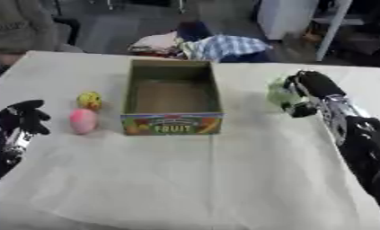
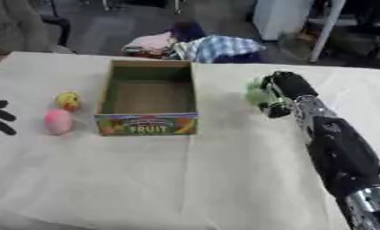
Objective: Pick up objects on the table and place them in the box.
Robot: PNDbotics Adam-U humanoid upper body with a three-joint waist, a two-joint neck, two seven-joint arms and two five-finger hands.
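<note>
Fingers (image 1: 302, 96) curled round pale green, rounded object (image 1: 281, 94)

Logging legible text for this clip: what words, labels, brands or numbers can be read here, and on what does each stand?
"FRUIT": on the printed front panel of the box, in large letters.
A smaller line of print arches above that word on the same panel; it is too blurred to read.
No other text shows on the table or on the things lying on it.
</note>
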